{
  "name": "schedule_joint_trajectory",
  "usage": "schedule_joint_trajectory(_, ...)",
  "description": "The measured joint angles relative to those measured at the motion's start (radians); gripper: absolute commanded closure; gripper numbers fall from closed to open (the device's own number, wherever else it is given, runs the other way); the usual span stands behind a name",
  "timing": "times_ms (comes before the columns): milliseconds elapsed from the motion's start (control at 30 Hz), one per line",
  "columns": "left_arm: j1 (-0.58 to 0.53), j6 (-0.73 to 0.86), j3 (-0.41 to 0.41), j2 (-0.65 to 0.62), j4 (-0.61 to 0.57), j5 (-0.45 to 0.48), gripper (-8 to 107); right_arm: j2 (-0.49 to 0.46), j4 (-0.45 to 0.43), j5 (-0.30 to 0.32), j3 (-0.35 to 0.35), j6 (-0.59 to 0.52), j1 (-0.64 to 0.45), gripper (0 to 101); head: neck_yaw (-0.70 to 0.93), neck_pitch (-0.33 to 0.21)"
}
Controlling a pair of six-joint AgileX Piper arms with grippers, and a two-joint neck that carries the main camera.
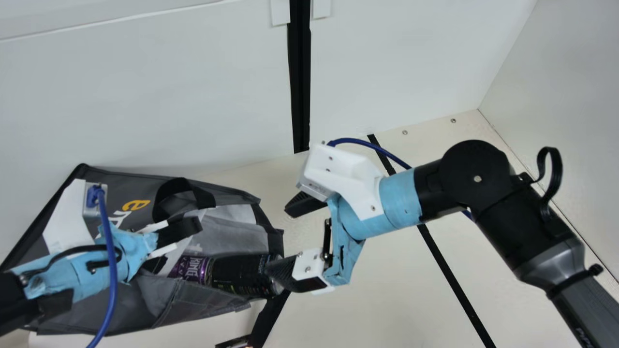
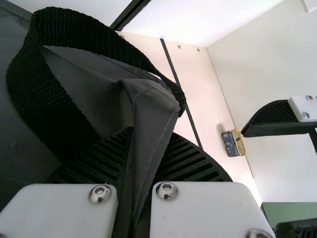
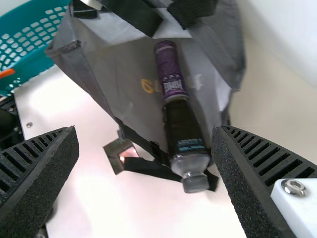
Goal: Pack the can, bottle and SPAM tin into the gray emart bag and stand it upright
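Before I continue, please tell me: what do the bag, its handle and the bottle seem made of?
The gray bag looks like matte synthetic fabric, judging by its soft folds and stitched edge. Its black handle seems synthetic webbing: a coarse weave shows. The bottle is smooth and shiny, clear near the cap, perhaps plastic or glass.

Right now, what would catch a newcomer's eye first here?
Probably the big gray bag lying on the table, with a dark bottle at its mouth and a purple can deeper inside. Next, perhaps, the open right gripper near the bottle, and the left gripper pinching the bag's fabric.
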Motion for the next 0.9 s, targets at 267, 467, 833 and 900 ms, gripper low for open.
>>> schedule_joint_trajectory(267, 0.0, 0.0, 0.0, 0.0, 0.0, 0.0, 107, -0.038, -0.04, 0.0, -0.003, 0.003, -0.068, 6, 0.0, -0.002)
schedule_joint_trajectory(467, 0.0, 0.0, 0.0, 0.0, 0.0, 0.0, 107, -0.063, -0.088, 0.0, -0.021, 0.026, -0.124, 6, 0.0, -0.002)
schedule_joint_trajectory(833, 0.0, 0.0, 0.0, 0.0, 0.0, 0.0, 107, -0.112, -0.217, 0.001, -0.064, 0.109, -0.216, 6, 0.0, -0.002)
schedule_joint_trajectory(900, 0.0, 0.0, 0.0, 0.0, 0.0, 0.0, 107, -0.122, -0.248, 0.001, -0.073, 0.13, -0.232, 6, 0.002, -0.002)
